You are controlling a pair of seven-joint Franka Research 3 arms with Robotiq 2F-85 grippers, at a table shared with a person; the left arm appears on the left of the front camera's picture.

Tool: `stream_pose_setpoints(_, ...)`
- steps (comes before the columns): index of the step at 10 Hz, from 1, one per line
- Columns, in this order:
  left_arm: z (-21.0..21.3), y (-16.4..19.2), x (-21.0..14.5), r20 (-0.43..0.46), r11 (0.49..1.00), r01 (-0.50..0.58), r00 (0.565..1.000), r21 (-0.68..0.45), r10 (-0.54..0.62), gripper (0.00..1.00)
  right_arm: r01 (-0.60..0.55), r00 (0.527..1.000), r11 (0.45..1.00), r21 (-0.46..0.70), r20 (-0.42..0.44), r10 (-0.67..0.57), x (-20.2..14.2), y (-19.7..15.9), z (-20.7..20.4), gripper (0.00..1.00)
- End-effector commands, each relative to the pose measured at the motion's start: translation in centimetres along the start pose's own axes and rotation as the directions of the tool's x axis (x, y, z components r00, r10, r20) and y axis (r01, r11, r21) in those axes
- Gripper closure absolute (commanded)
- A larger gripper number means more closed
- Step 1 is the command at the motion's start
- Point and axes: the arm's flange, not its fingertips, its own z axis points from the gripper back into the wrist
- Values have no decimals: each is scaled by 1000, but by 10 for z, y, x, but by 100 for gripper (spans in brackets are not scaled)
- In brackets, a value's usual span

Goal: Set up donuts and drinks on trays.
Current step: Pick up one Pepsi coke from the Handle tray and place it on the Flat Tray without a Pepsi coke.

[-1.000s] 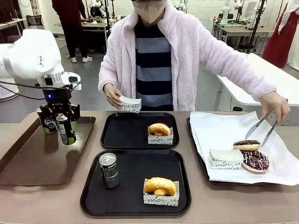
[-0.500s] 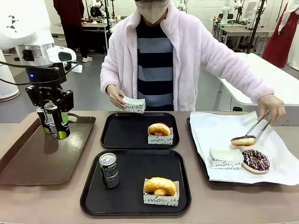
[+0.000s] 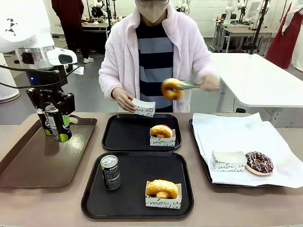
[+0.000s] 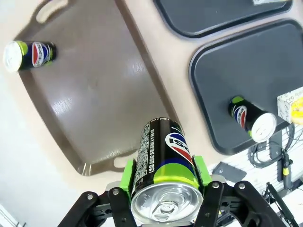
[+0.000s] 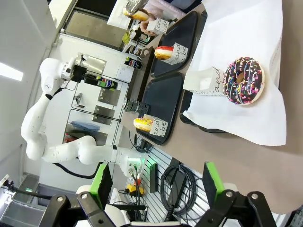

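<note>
My left gripper (image 3: 57,118) is shut on a black drink can (image 3: 58,125) (image 4: 163,163), held in the air above the brown tray (image 3: 42,165). A second can (image 3: 43,123) stands on that tray's far corner. The near black tray (image 3: 137,205) carries a can (image 3: 110,172) and a boxed yellow donut (image 3: 162,188). The far black tray (image 3: 128,135) holds a boxed donut (image 3: 161,130). The person's tongs carry a blurred donut (image 3: 171,88) towards a white box (image 3: 143,109) in the other hand. My right gripper (image 5: 157,184) is open, with nothing between its fingers.
At the right, a tray lined with white paper (image 3: 227,132) holds a chocolate sprinkled donut (image 3: 259,162) (image 5: 244,80) and an empty white box (image 3: 228,161). The person stands close against the table's far edge.
My left gripper lifted its can off the brown tray and shifted slightly left. The person picked a donut off the white paper with tongs and swung it over towards the box.
</note>
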Motion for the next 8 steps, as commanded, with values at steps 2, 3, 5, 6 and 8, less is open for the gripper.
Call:
stream_pose_setpoints(2, 9, -32, 26, 101, 997, 71, 992, 22, -73, 41, -15, 1000, 1000, 13, 6, 15, -2, 0, -1, 0)
stream_pose_setpoints(3, 7, -43, 41, 106, 995, 96, 989, 23, -98, 41, -15, 1000, 1000, 13, 6, 15, -2, 0, -1, 0)
stream_pose_setpoints(5, -6, -61, 62, 103, 991, 132, 986, -6, -131, 41, -15, 1000, 1000, 13, 6, 15, -2, 0, -1, 0)
stream_pose_setpoints(6, -14, -69, 69, 113, 990, 139, 984, -22, -136, 41, -15, 1000, 1000, 13, 6, 15, -2, 0, -1, 0)
stream_pose_setpoints(8, -30, -80, 87, 85, 988, 149, 986, -31, -146, 41, -15, 1000, 1000, 13, 6, 15, -2, 0, -1, 0)
